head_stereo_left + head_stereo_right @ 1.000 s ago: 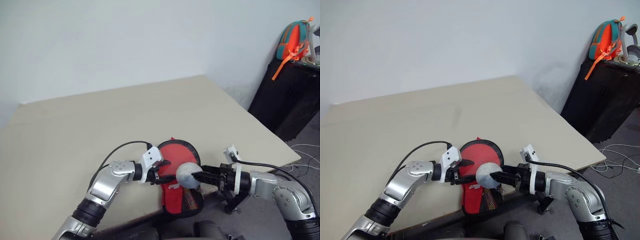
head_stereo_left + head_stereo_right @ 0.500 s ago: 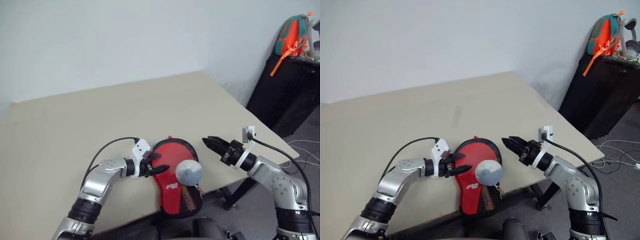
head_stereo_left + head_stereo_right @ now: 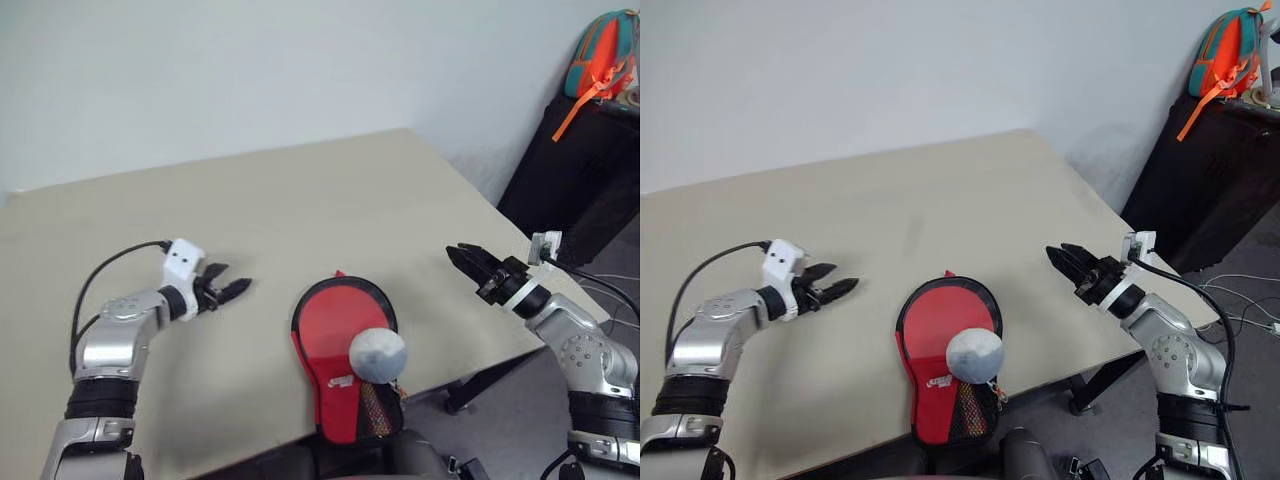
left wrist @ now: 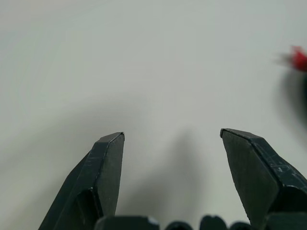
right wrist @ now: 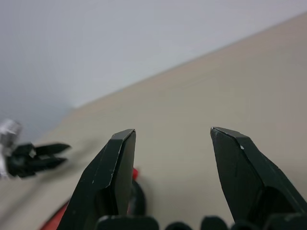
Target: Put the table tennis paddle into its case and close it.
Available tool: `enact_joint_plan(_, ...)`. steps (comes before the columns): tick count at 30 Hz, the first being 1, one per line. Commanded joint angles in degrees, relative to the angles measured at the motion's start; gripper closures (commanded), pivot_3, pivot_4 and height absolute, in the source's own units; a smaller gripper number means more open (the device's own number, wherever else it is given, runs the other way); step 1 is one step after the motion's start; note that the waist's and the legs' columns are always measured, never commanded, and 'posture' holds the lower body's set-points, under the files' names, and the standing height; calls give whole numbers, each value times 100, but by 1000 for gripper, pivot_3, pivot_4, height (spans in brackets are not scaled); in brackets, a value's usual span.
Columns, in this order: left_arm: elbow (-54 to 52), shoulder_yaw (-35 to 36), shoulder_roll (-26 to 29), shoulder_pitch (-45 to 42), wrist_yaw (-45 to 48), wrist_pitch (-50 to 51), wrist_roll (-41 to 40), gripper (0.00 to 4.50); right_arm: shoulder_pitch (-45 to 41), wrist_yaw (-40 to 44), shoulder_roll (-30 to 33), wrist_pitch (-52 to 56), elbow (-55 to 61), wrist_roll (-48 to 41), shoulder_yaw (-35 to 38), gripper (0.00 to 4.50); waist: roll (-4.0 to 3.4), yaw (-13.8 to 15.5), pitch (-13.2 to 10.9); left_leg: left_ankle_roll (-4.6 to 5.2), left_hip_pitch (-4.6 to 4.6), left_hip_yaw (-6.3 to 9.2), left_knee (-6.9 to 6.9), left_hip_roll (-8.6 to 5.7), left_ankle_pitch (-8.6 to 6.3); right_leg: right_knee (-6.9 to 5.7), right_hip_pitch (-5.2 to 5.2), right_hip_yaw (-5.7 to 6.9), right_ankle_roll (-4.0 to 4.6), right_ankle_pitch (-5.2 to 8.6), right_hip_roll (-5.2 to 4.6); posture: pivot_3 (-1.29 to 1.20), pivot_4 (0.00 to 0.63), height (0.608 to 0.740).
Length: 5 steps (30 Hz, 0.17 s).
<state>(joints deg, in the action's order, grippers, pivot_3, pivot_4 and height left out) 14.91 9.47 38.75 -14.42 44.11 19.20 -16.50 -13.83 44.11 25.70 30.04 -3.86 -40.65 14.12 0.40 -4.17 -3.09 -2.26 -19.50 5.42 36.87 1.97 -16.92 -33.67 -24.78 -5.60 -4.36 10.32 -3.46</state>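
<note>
Jaws spread and empty on both sides, left gripper (image 3: 232,290) and right gripper (image 3: 463,257) well apart from red case (image 3: 340,345) lying flat at counter (image 3: 300,200) near edge, grey ball (image 3: 377,353) resting on top. Paddle unseen, perhaps inside. Risk: nudging ball or case off edge.

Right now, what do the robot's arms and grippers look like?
Both arms are silver-grey metal segments with black joint bands. Each ends in a gripper of two black, pointed, wedge-shaped fingers: the left gripper and the right gripper. A small white box sits on each wrist, with a thin black cable looping back from it along the arm.
</note>
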Motion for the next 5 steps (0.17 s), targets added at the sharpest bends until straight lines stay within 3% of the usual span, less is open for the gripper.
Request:
enact_joint_plan(1, -95, 303, 146, 221, -155, -209, 67, 1098, -276, 155, 32, -387, -291, 239, 22, 1821, 0, 2, 0, -2, 1, -4, 2, 0, -8, -1, 0, -3, -1, -1, 0, 0, 0, 740)
enact_joint_plan(5, 111, 245, 177, 378, -137, -485, 181, 1098, -455, 170, -28, -549, -496, 362, 29, 1821, 2, 10, -3, -3, 0, -3, 5, 0, -10, -2, 0, -2, -1, 0, 0, 0, 0, 740)
